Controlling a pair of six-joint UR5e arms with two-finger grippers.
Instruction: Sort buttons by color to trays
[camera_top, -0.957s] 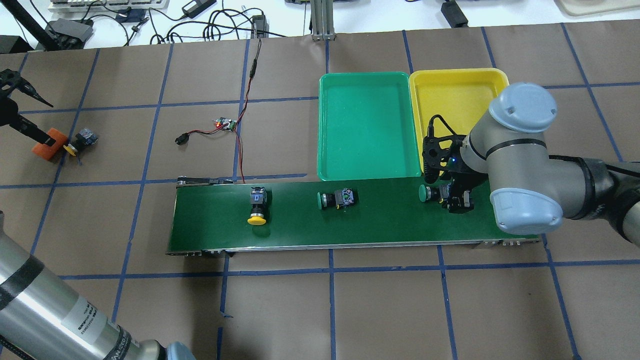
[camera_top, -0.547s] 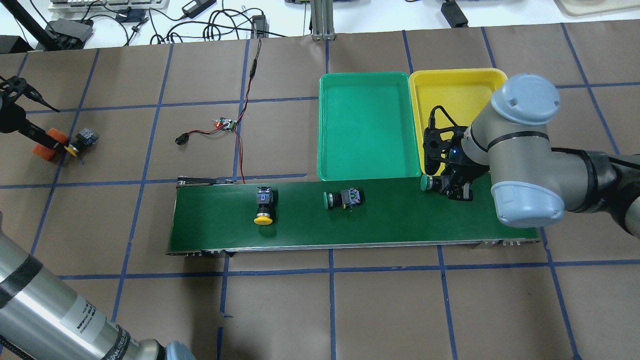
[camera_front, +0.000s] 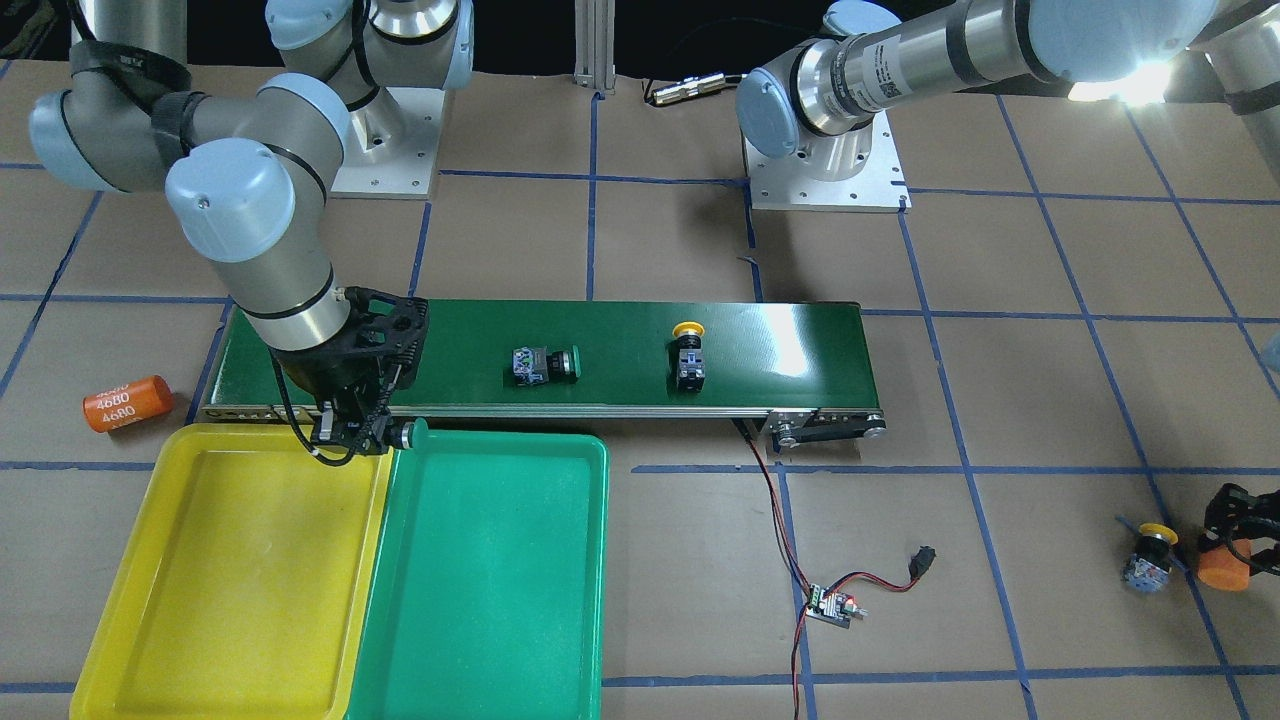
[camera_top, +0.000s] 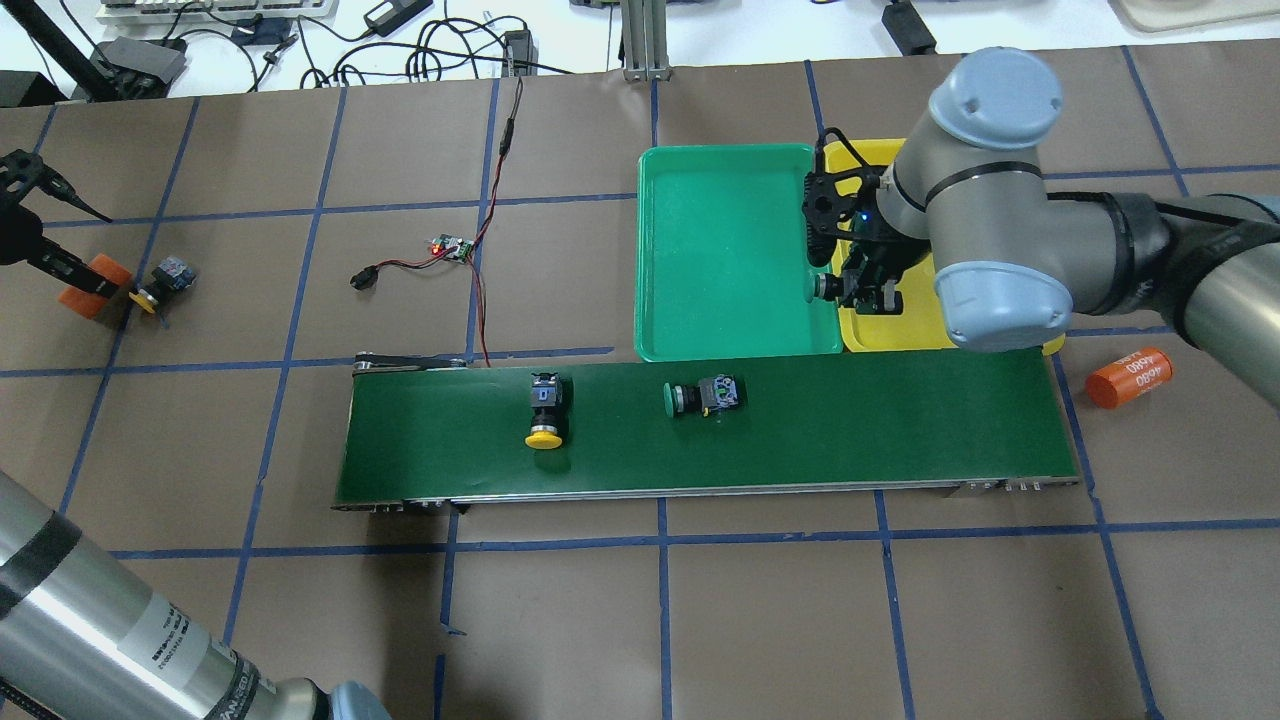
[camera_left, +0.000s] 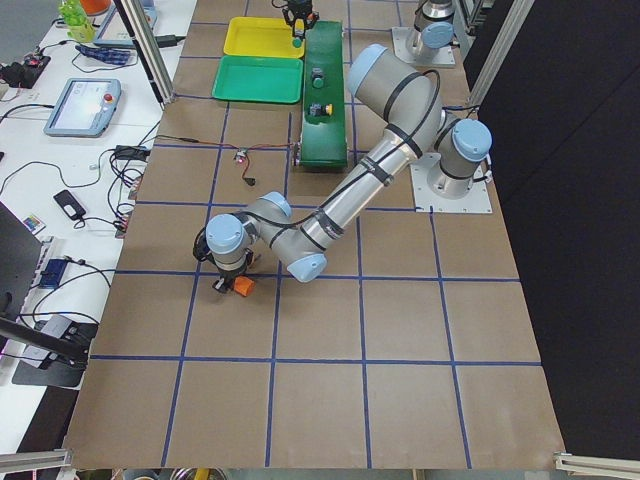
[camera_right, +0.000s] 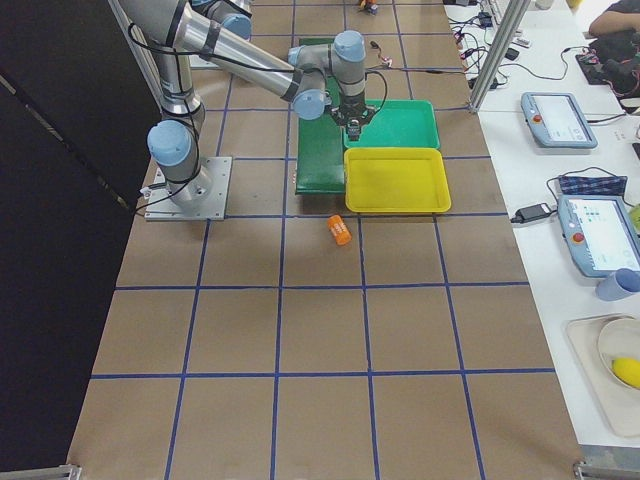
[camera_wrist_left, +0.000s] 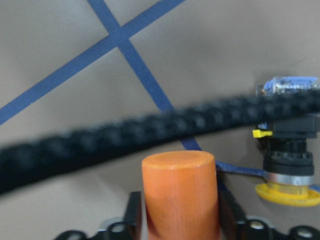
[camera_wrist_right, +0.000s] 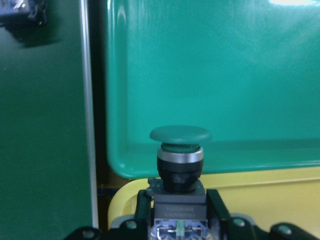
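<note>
Overhead exterior: button (camera_top: 815, 290) over green tray (camera_top: 720, 250)

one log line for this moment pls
right gripper: shut on green-capped push-button above shared edge of green plastic tray and yellow plastic tray | left gripper: shut on orange cylinder | release: not yet done

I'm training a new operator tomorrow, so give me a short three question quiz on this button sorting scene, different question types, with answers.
1. True or false: the right gripper is shut on a green-capped button.
2. How many buttons lie on the conveyor belt? A one, B two, C three.
3. Fill in: the left gripper holds an orange ____.
Key: 1 true. 2 B. 3 cylinder.
</note>
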